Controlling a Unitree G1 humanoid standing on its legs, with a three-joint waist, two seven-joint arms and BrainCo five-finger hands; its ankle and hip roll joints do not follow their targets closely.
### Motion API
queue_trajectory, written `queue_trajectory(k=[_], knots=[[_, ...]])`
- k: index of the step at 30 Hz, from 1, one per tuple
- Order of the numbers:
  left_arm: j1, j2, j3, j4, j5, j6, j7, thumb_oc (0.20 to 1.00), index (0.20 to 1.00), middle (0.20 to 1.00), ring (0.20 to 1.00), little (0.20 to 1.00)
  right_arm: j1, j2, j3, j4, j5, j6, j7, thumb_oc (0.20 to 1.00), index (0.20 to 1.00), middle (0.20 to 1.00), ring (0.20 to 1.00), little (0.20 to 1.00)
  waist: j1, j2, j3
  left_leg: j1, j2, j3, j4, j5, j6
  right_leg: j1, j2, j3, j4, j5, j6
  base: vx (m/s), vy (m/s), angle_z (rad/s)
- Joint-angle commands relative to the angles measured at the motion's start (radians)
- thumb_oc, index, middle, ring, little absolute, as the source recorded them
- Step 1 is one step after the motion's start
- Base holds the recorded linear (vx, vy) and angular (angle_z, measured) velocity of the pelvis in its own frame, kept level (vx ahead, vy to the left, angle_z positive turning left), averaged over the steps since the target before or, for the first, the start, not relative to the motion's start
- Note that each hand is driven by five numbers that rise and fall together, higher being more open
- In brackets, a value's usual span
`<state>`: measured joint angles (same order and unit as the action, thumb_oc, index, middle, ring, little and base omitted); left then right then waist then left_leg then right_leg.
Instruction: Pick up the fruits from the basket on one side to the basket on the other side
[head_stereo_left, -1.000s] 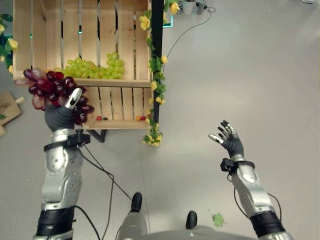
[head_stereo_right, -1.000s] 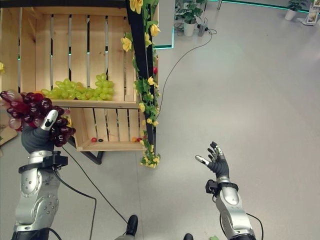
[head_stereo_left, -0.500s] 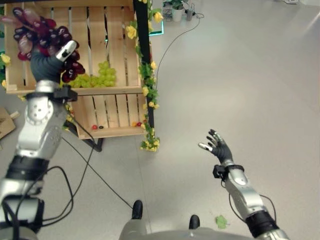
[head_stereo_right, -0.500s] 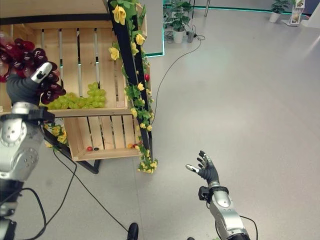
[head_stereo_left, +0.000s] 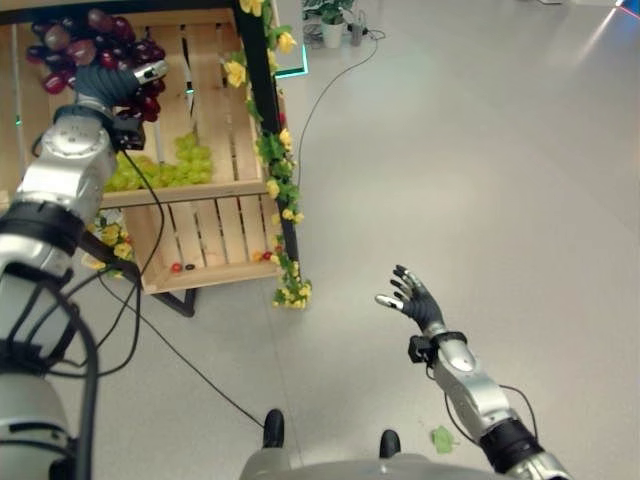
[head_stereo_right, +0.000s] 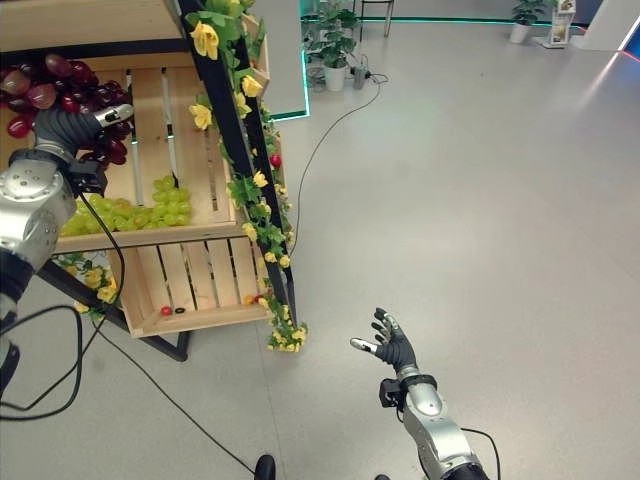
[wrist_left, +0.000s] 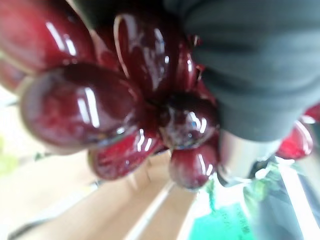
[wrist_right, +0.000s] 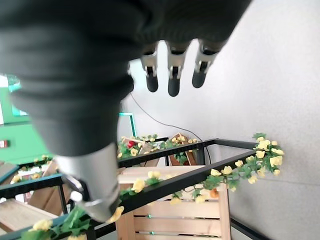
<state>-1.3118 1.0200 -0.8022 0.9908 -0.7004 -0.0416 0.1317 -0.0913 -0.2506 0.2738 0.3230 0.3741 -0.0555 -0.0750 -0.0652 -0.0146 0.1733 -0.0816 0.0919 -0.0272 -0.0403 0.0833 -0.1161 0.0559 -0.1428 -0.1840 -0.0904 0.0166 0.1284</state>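
Observation:
My left hand (head_stereo_left: 100, 85) is raised high at the upper left, shut on a bunch of dark red grapes (head_stereo_left: 85, 45) in front of the upper wooden crate (head_stereo_left: 205, 60). The same red grapes (wrist_left: 115, 105) sit close against my palm in the left wrist view. Green grapes (head_stereo_left: 165, 170) lie in the crate on the shelf below my hand. A few small red and dark fruits (head_stereo_left: 180, 267) rest in the lower crate (head_stereo_left: 215, 235). My right hand (head_stereo_left: 410, 298) hangs open over the bare floor at the lower right, holding nothing.
A black frame post (head_stereo_left: 265, 130) wound with yellow flowers and green leaves runs down the crates' right side. A green leaf (head_stereo_left: 440, 438) lies on the grey floor near my right arm. Potted plants (head_stereo_right: 335, 45) stand far behind.
My left hand has carried the red grapes further up, level with the upper crate. The camera has shifted, so the crates sit further left. My right hand stays open.

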Motion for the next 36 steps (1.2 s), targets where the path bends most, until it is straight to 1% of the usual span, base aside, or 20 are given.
queue_trajectory(k=[1, 3, 4, 5, 6, 7, 9, 13, 14, 15, 17, 21, 24, 25, 27, 31, 33, 34, 35, 36], knots=[[-0.256, 0.025, 0.061, 0.114, 0.261, -0.057, 0.033, 0.200, 0.200, 0.200, 0.200, 0.200, -0.084, -0.050, -0.012, -0.018, 0.031, -0.064, 0.005, 1.000, 1.000, 1.000, 1.000, 1.000, -0.020, 0.051, -0.009, 0.020, 0.014, 0.009, 0.037, -0.120, -0.004, 0.033, -0.018, -0.046, 0.130, -0.174, 0.046, 0.00, 0.010, -0.14], [-0.250, 0.020, 0.068, 0.132, 0.296, -0.050, 0.024, 0.200, 0.200, 0.200, 0.200, 0.200, -0.081, -0.049, -0.009, -0.024, 0.036, -0.068, 0.003, 1.000, 1.000, 1.000, 1.000, 1.000, -0.021, 0.049, -0.006, 0.021, 0.016, 0.013, 0.037, -0.120, -0.004, 0.030, -0.018, -0.045, 0.129, -0.173, 0.047, 0.00, 0.004, -0.05], [-0.272, 0.009, 0.038, 0.178, 0.419, -0.033, 0.048, 0.200, 0.200, 0.200, 0.200, 0.200, -0.076, -0.053, -0.004, -0.029, 0.038, -0.074, 0.004, 1.000, 1.000, 1.000, 1.000, 1.000, -0.027, 0.048, -0.004, 0.022, 0.019, 0.018, 0.036, -0.120, -0.003, 0.027, -0.018, -0.043, 0.128, -0.172, 0.047, 0.00, -0.001, -0.05], [-0.282, 0.004, 0.014, 0.207, 0.496, -0.020, 0.063, 0.200, 0.200, 0.200, 0.200, 0.200, -0.077, -0.055, 0.000, -0.031, 0.040, -0.078, 0.001, 1.000, 1.000, 1.000, 1.000, 1.000, -0.030, 0.048, -0.004, 0.022, 0.020, 0.022, 0.035, -0.120, -0.003, 0.025, -0.019, -0.042, 0.127, -0.170, 0.047, 0.00, -0.001, -0.07], [-0.285, 0.002, 0.011, 0.209, 0.497, -0.020, 0.063, 0.200, 0.200, 0.200, 0.200, 0.200, -0.078, -0.054, -0.001, -0.031, 0.040, -0.078, 0.001, 1.000, 1.000, 1.000, 1.000, 1.000, -0.030, 0.046, -0.003, 0.022, 0.020, 0.023, 0.035, -0.120, -0.003, 0.025, -0.019, -0.042, 0.127, -0.170, 0.047, -0.01, 0.004, -0.10], [-0.282, -0.021, 0.029, 0.225, 0.536, -0.011, 0.081, 0.200, 0.200, 0.200, 0.200, 0.200, -0.079, -0.057, 0.003, -0.039, 0.046, -0.082, -0.001, 1.000, 1.000, 1.000, 1.000, 1.000, -0.035, 0.041, 0.002, 0.021, 0.023, 0.028, 0.035, -0.120, -0.002, 0.021, -0.020, -0.038, 0.127, -0.168, 0.048, -0.01, 0.005, -0.12], [-0.279, -0.030, 0.025, 0.242, 0.616, 0.001, 0.102, 0.200, 0.200, 0.200, 0.200, 0.200, -0.067, -0.058, 0.008, -0.050, 0.052, -0.087, 0.003, 1.000, 1.000, 1.000, 1.000, 1.000, -0.039, 0.039, 0.004, 0.021, 0.025, 0.032, 0.034, -0.119, -0.003, 0.019, -0.021, -0.035, 0.126, -0.167, 0.048, -0.01, 0.003, -0.11], [-0.250, -0.038, 0.026, 0.253, 0.735, 0.020, 0.106, 0.200, 0.200, 0.200, 0.200, 0.200, -0.042, -0.066, 0.006, -0.075, 0.046, -0.091, 0.005, 1.000, 1.000, 1.000, 1.000, 1.000, -0.048, 0.032, 0.010, 0.022, 0.030, 0.041, 0.032, -0.119, -0.002, 0.013, -0.019, -0.026, 0.124, -0.166, 0.048, -0.01, 0.000, -0.03], [-0.249, -0.038, 0.027, 0.253, 0.736, 0.020, 0.106, 0.228, 0.228, 0.228, 0.228, 0.228, -0.042, -0.066, 0.006, -0.075, 0.046, -0.091, 0.005, 1.000, 1.000, 1.000, 1.000, 1.000, -0.047, 0.033, 0.010, 0.022, 0.030, 0.041, 0.032, -0.119, -0.002, 0.013, -0.019, -0.026, 0.125, -0.166, 0.048, -0.01, 0.005, -0.08], [-0.239, -0.043, 0.001, 0.263, 0.815, 0.033, 0.083, 1.000, 1.000, 1.000, 1.000, 1.000, -0.040, -0.073, 0.005, -0.073, 0.041, -0.090, 0.003, 1.000, 1.000, 1.000, 1.000, 1.000, -0.050, 0.031, 0.013, 0.021, 0.033, 0.043, 0.032, -0.118, -0.002, 0.013, -0.018, -0.023, 0.123, -0.165, 0.047, -0.01, 0.002, -0.08], [-0.232, -0.042, 0.012, 0.262, 0.823, 0.034, 0.078, 1.000, 1.000, 1.000, 1.000, 1.000, -0.030, -0.069, 0.003, -0.072, 0.038, -0.086, 0.008, 1.000, 1.000, 1.000, 1.000, 1.000, -0.051, 0.027, 0.015, 0.025, 0.035, 0.047, 0.030, -0.118, -0.002, 0.013, -0.018, -0.020, 0.120, -0.164, 0.047, 0.00, -0.004, -0.14], [-0.247, -0.037, -0.042, 0.211, 0.956, 0.042, 0.144, 1.000, 1.000, 1.000, 1.000, 1.000, -0.012, -0.062, 0.012, -0.078, 0.035, -0.097, 0.014, 1.000, 1.000, 1.000, 1.000, 1.000, -0.050, 0.020, 0.016, 0.027, 0.038, 0.049, 0.028, -0.117, -0.003, 0.016, -0.016, -0.020, 0.111, -0.163, 0.046, 0.00, -0.003, -0.02], [-0.242, -0.045, -0.053, 0.161, 1.004, 0.049, 0.177, 1.000, 1.000, 1.000, 1.000, 1.000, -0.020, -0.066, 0.018, -0.073, 0.033, -0.105, 0.008, 1.000, 1.000, 1.000, 1.000, 1.000, -0.044, 0.017, 0.018, 0.026, 0.040, 0.046, 0.027, -0.115, -0.004, 0.018, -0.013, -0.022, 0.105, -0.163, 0.045, -0.01, -0.006, 0.00], [-0.234, -0.029, -0.053, 0.107, 1.020, 0.045, 0.190, 1.000, 1.000, 1.000, 1.000, 1.000, -0.024, -0.074, 0.015, -0.075, 0.034, -0.109, 0.004, 1.000, 1.000, 1.000, 1.000, 1.000, -0.037, 0.013, 0.021, 0.023, 0.041, 0.044, 0.028, -0.114, -0.005, 0.019, -0.011, -0.023, 0.101, -0.163, 0.043, 0.00, 0.000, 0.00], [-0.228, -0.007, -0.058, 0.071, 1.030, 0.043, 0.196, 1.000, 1.000, 1.000, 1.000, 1.000, -0.025, -0.079, 0.012, -0.080, 0.032, -0.106, 0.008, 1.000, 1.000, 1.000, 1.000, 1.000, -0.030, 0.012, 0.022, 0.021, 0.042, 0.039, 0.028, -0.112, -0.007, 0.021, -0.008, -0.026, 0.098, -0.164, 0.041, -0.02, -0.009, 0.00], [-0.205, 0.020, -0.064, 0.047, 1.047, 0.048, 0.171, 1.000, 1.000, 1.000, 1.000, 1.000, -0.020, -0.082, 0.006, -0.080, 0.031, -0.101, 0.016, 1.000, 1.000, 1.000, 1.000, 1.000, -0.022, 0.009, 0.022, 0.021, 0.043, 0.034, 0.029, -0.112, -0.007, 0.029, -0.006, -0.032, 0.095, -0.166, 0.039, 0.00, 0.000, 0.00], [-0.199, 0.024, -0.065, 0.075, 1.035, 0.044, 0.133, 1.000, 1.000, 1.000, 1.000, 1.000, -0.024, -0.085, 0.003, -0.074, 0.031, -0.093, 0.020, 1.000, 1.000, 1.000, 1.000, 1.000, -0.021, 0.011, 0.023, 0.021, 0.044, 0.032, 0.030, -0.111, -0.008, 0.031, -0.005, -0.033, 0.094, -0.166, 0.038, -0.01, -0.006, 0.02], [-0.194, 0.029, -0.064, 0.088, 1.018, 0.043, 0.102, 1.000, 1.000, 1.000, 1.000, 1.000, -0.023, -0.086, 0.001, -0.073, 0.028, -0.084, 0.024, 1.000, 1.000, 1.000, 1.000, 1.000, -0.020, 0.011, 0.022, 0.022, 0.046, 0.032, 0.030, -0.111, -0.009, 0.034, -0.004, -0.034, 0.090, -0.166, 0.037, 0.00, 0.000, 0.00], [-0.190, 0.038, -0.042, 0.115, 0.967, 0.035, 0.079, 1.000, 1.000, 1.000, 1.000, 1.000, -0.019, -0.084, -0.003, -0.073, 0.028, -0.076, 0.031, 1.000, 1.000, 1.000, 1.000, 1.000, -0.016, 0.011, 0.021, 0.022, 0.047, 0.031, 0.029, -0.110, -0.011, 0.036, -0.004, -0.037, 0.088, -0.167, 0.037, -0.01, -0.011, 0.03], [-0.191, 0.038, -0.043, 0.115, 0.967, 0.034, 0.079, 1.000, 1.000, 1.000, 1.000, 1.000, -0.019, -0.084, -0.003, -0.073, 0.028, -0.076, 0.031, 1.000, 1.000, 1.000, 1.000, 1.000, -0.017, 0.011, 0.021, 0.022, 0.047, 0.031, 0.029, -0.110, -0.011, 0.037, -0.004, -0.037, 0.088, -0.167, 0.037, 0.00, 0.000, 0.00]])
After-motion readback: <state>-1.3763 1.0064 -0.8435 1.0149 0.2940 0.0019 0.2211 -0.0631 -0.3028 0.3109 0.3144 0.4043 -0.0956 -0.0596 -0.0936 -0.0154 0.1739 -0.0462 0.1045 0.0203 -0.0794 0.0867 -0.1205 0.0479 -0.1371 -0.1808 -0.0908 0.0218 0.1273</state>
